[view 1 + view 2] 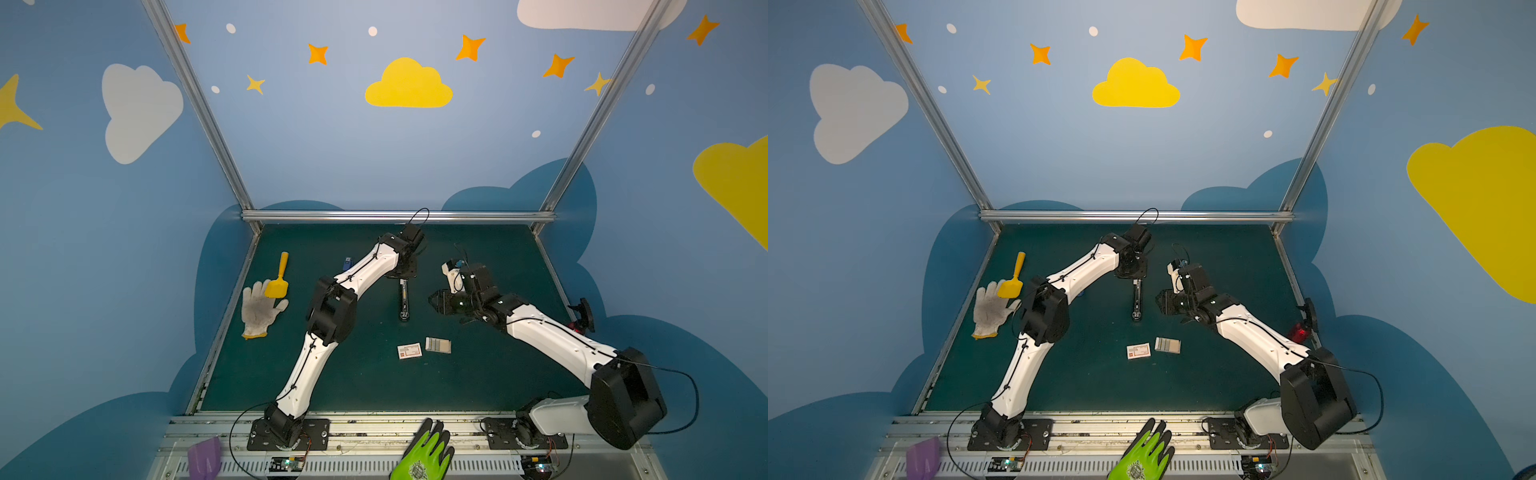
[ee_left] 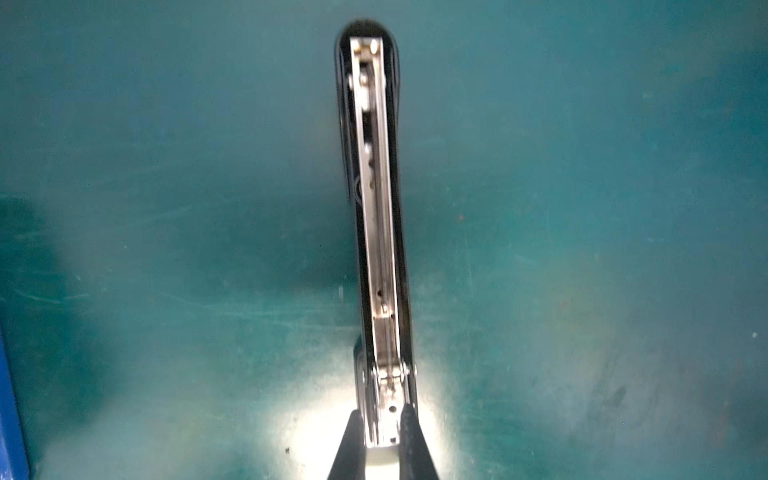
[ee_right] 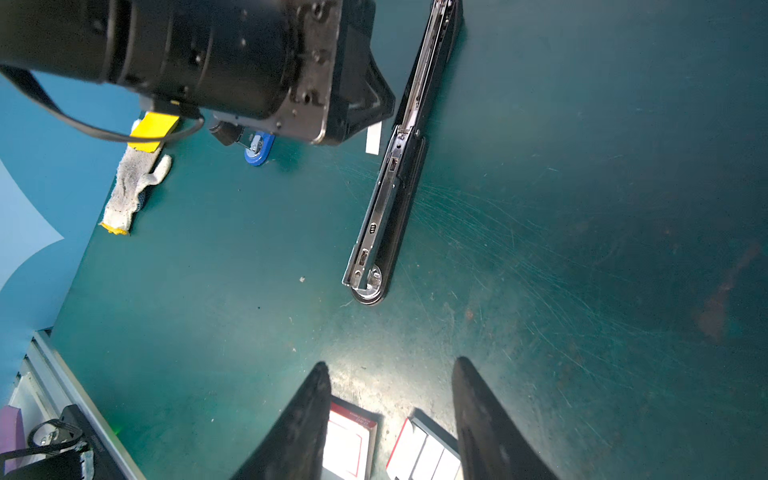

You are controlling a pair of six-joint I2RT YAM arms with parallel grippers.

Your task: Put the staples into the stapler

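The dark green table mat [image 1: 353, 386] ends at an aluminium rail [image 1: 399, 216] at the back and at blue painted walls on both sides. The front half of the mat, between the two arm bases, is mostly bare.

In the middle lies the long black and chrome stapler [image 1: 404, 299] [image 3: 386, 208], opened out flat, with its length running from back to front. In front of it, well apart, the staples [image 1: 438, 345] [image 3: 424, 453] sit as pale grey strips in a small pale tray. Just beside them is a small white cardboard box with a red mark [image 1: 409, 351].

Near the left edge there is a white knitted work glove [image 1: 259, 309] with a yellow plastic scoop [image 1: 279, 278] lying on it. A small blue object [image 3: 258, 149] is half hidden behind the left arm.

The left arm reaches far over the mat. The left gripper [image 2: 380, 415] points down, and its fingers pinch a small pale strip of staples over the middle of the stapler. The right gripper [image 3: 390, 363] hangs low to the right of the stapler, its fingers spread with nothing between them. It points toward the box and the tray.
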